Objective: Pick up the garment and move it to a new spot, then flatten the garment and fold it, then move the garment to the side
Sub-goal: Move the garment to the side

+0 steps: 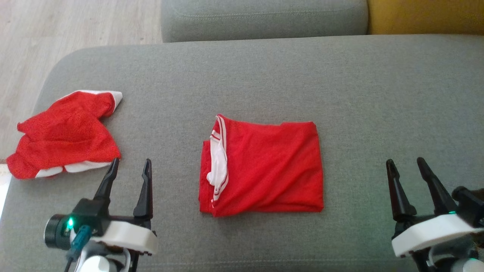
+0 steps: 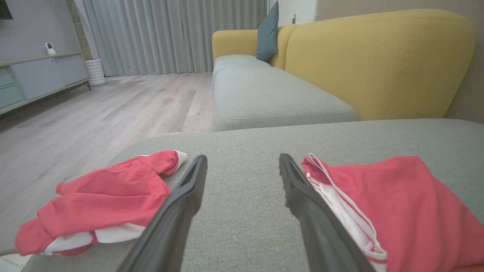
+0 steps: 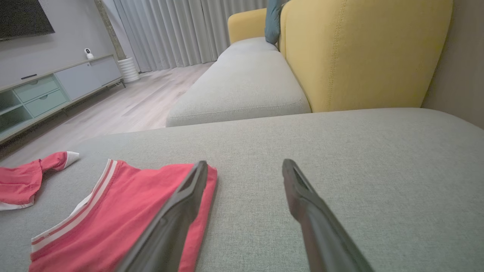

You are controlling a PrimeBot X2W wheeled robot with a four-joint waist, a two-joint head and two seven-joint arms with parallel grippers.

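The left gripper (image 1: 131,161) sits to the left of the folded red garment (image 1: 268,166) and well apart from it, with its two dark fingers (image 1: 107,181) spread wide, empty, and leaning slightly toward the garment at the tips. The right gripper (image 1: 405,160) sits to the right of the same garment, also well apart from it, with fingers spread equally wide, holding nothing, and tips leaning slightly toward the garment. Each gripper's white wrist shell (image 1: 128,236) lies nearer the robot than the garment's near edge, and a green light (image 1: 70,223) glows on the left wrist.
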